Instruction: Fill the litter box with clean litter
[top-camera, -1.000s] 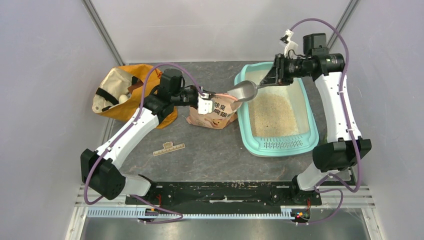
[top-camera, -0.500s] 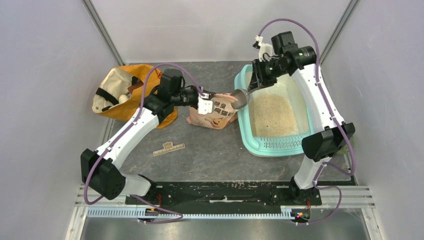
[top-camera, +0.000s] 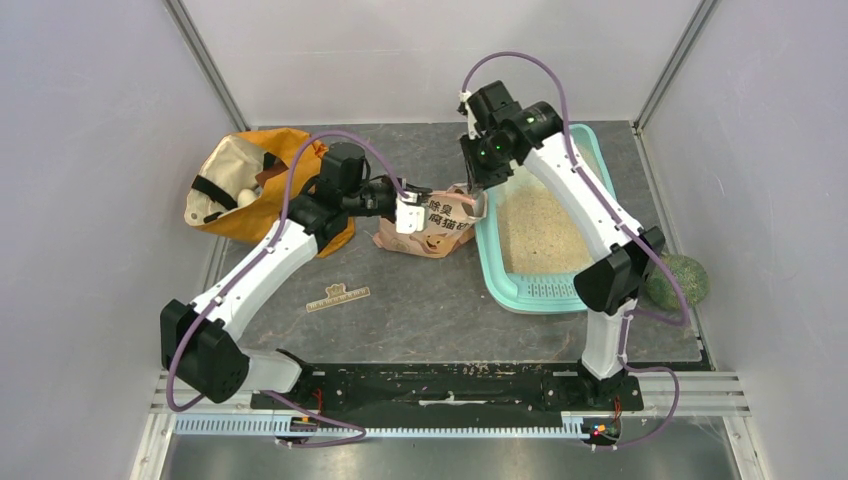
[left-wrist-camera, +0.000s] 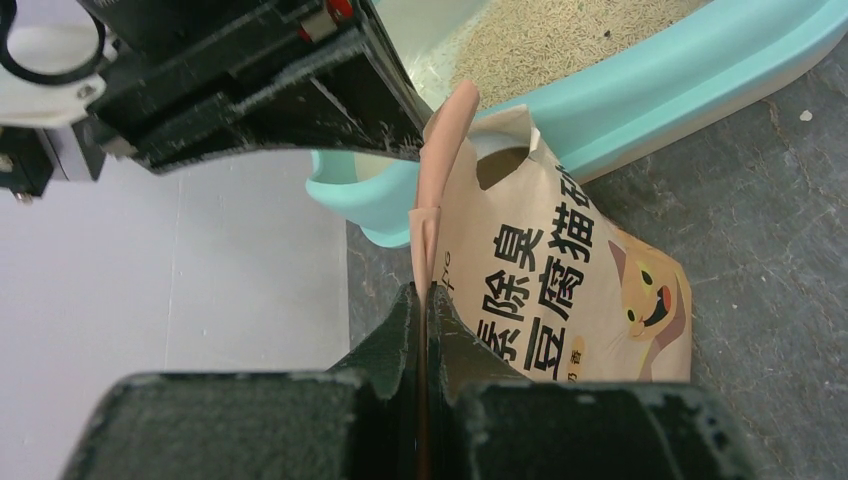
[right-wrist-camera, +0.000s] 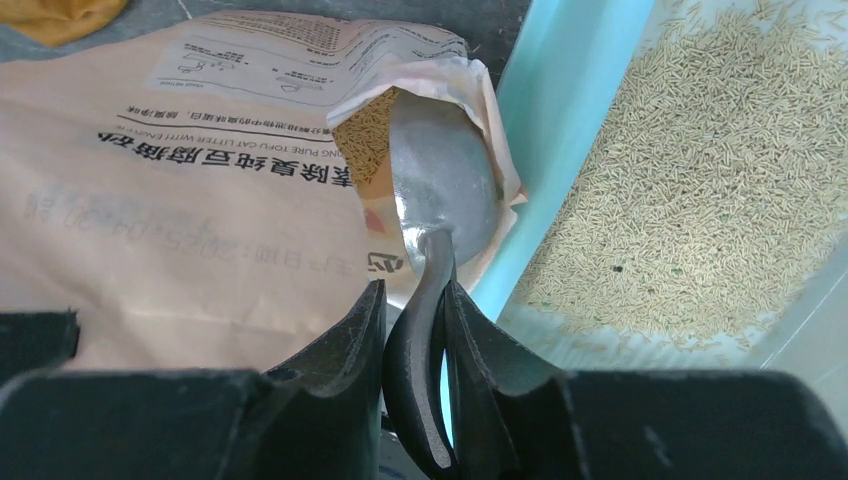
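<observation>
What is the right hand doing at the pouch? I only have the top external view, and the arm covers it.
Observer: In the right wrist view the right hand is clamped on the dark handle of the scoop, whose bowl sits inside the mouth of the pouch.
Operator: Any litter in there?
Observer: Yes, litter shows inside the mouth beside the bowl.
Operator: And the left hand, holding or just touching?
Observer: In the left wrist view the left hand is shut on the pouch's pink top edge, next to the rim of the litter box.
</observation>
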